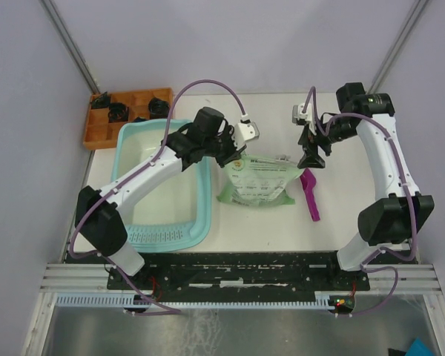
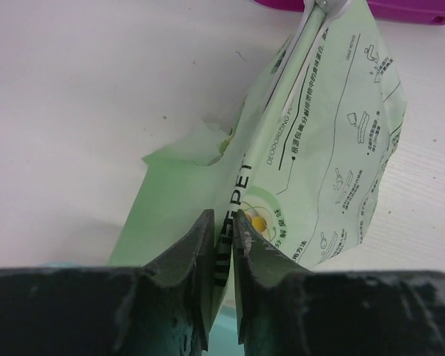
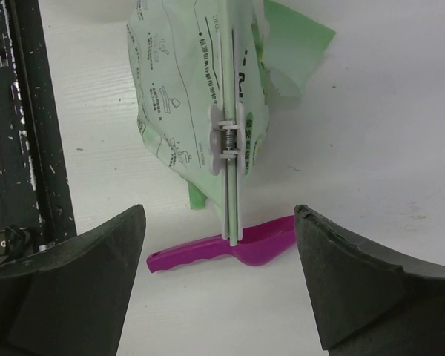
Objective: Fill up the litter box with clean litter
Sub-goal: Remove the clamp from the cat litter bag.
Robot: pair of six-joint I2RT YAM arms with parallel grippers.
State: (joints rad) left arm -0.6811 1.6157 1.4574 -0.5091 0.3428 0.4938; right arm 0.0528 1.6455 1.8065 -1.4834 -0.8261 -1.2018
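The litter box [image 1: 205,200] stands at the left of the tabletop [image 1: 282,222] with a bare floor. No litter is visible; it is presumably inside the litter bag [image 1: 256,182], which lies just right of the box. The left tool [image 2: 222,222] is pinched on the left edge of the bag. The right tool [image 3: 219,211] stands wide open before the white sealing clip [image 3: 228,141]. The step in hand seems to be opening the bag. Next, the right tool should close on the clip and pull it off without catching the magenta scoop [image 3: 230,252].

The bag [image 1: 256,182] and scoop [image 1: 310,196] seemingly block table [image 1: 267,231] beside litter box [image 1: 205,200].
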